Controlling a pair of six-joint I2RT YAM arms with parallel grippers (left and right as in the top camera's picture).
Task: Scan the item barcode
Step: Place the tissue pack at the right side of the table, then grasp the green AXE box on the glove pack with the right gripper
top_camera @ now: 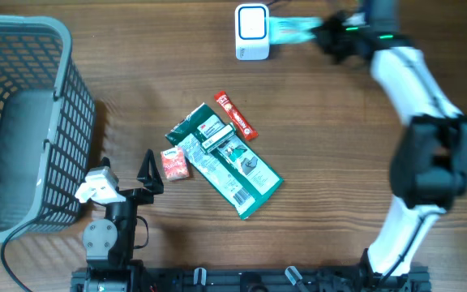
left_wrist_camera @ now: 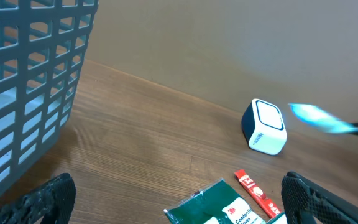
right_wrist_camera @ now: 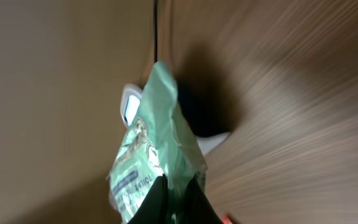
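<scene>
Right gripper (top_camera: 324, 34) clamped on a motion-blurred mint-green pouch (top_camera: 294, 30) just beside the scanner (top_camera: 251, 32) at the tabletop (top_camera: 339, 162) far edge, barcode unreadable; left gripper (top_camera: 124, 174) spread wide, holding nothing, beside the left-edge basket (top_camera: 23, 32); green pack (top_camera: 225, 158), red stick (top_camera: 235, 116) and red packet (top_camera: 175, 164) mid-table, well apart from the scanner.

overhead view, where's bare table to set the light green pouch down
The widest bare wood lies between the basket and the scanner. Another free patch sits between the dark green package and the right arm. It is crowded at the centre, where the package, red stick and small red packet cluster, and beside the scanner, where the right gripper holds the pouch.
</scene>
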